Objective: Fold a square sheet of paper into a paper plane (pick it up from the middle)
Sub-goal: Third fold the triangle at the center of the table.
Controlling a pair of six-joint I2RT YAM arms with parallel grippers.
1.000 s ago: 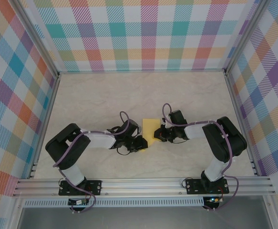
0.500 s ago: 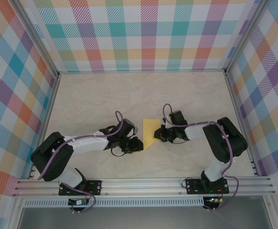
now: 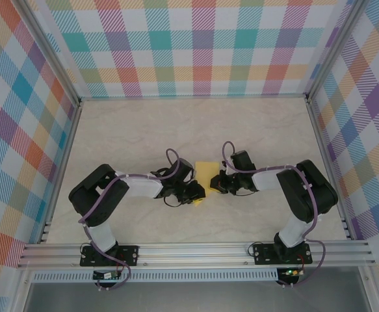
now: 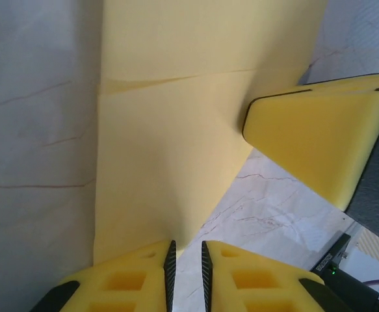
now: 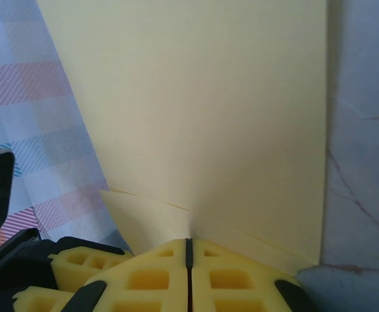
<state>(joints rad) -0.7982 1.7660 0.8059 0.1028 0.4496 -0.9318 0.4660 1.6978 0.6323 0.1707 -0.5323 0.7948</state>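
The square sheet of paper [image 3: 206, 172] is bright yellow, folded and creased, and sits mid-table between both grippers. My right gripper [image 3: 219, 184] is shut on its right edge; in the right wrist view the paper [image 5: 209, 117] rises straight out of the closed seam of the gripper [image 5: 188, 242]. My left gripper [image 3: 197, 195] is at the paper's near corner. In the left wrist view its jaws [image 4: 185, 246] stand a narrow slit apart, with bare table showing between them. The paper's pointed tip [image 4: 169, 162] just reaches the left pad. The right gripper's finger [image 4: 313, 143] lies on the paper's right side.
The marble tabletop [image 3: 143, 130] stretches behind and to both sides of the grippers. Plaid walls [image 3: 196, 45] close the back and sides. An aluminium rail [image 3: 196, 253] carries both arm bases along the near edge.
My left arm stretched out low, then drew up again, and its gripper has shifted right onto the paper's near corner. The right gripper has stayed shut on the paper.
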